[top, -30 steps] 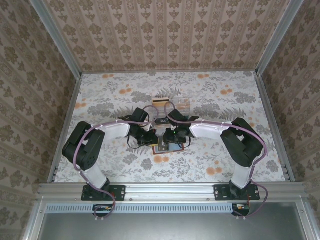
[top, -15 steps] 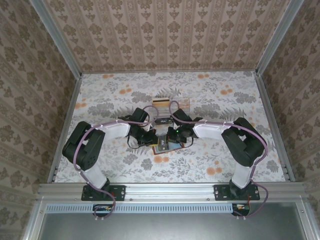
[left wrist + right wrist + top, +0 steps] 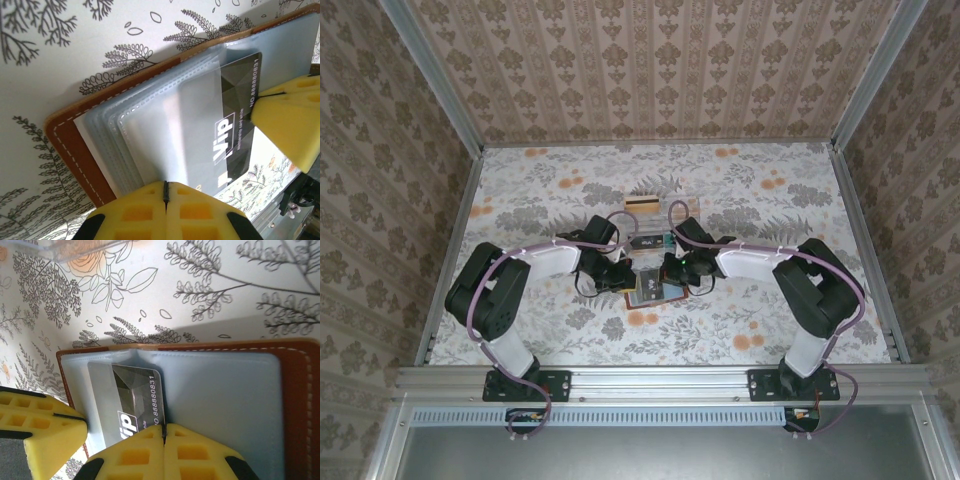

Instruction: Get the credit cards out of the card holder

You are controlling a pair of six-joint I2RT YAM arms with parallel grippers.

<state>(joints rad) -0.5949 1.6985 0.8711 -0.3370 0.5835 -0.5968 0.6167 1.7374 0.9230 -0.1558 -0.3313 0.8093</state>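
Your left arm (image 3: 535, 262) came in from the left side of the flowered table (image 3: 520, 195) and bent toward the middle. At its tip the left gripper (image 3: 165, 190) had its yellow pads pressed together with no gap between them. In its wrist view it sat at the near edge of the card holder (image 3: 80, 160), where the stack of clear sleeves ran in under the pads. It looked to be pinching that edge, though the pads hid the contact itself, so I could not be sure how much of the holder it gripped.

The card holder lay open and flat on the cloth, about midway between your two arms. Its brown stitched cover was underneath and its blue-grey lining faced up. A black card (image 3: 235, 107) with white "Vip" lettering and a printed number stuck partway out of one clear sleeve, tilted against the holder's edges. Its far end was still inside the sleeve.

To the right of that, your right gripper (image 3: 164, 432) was closed tight on the free edge of the black card. The middle of that edge ran straight into the seam between the pads, and both wrist views showed this. The two grippers sat near each other but apart, with the card between them.

A corner of a clear box (image 3: 65, 247) showed beyond the holder. Your right arm (image 3: 760, 262) stretched back from there to the right side of the table.
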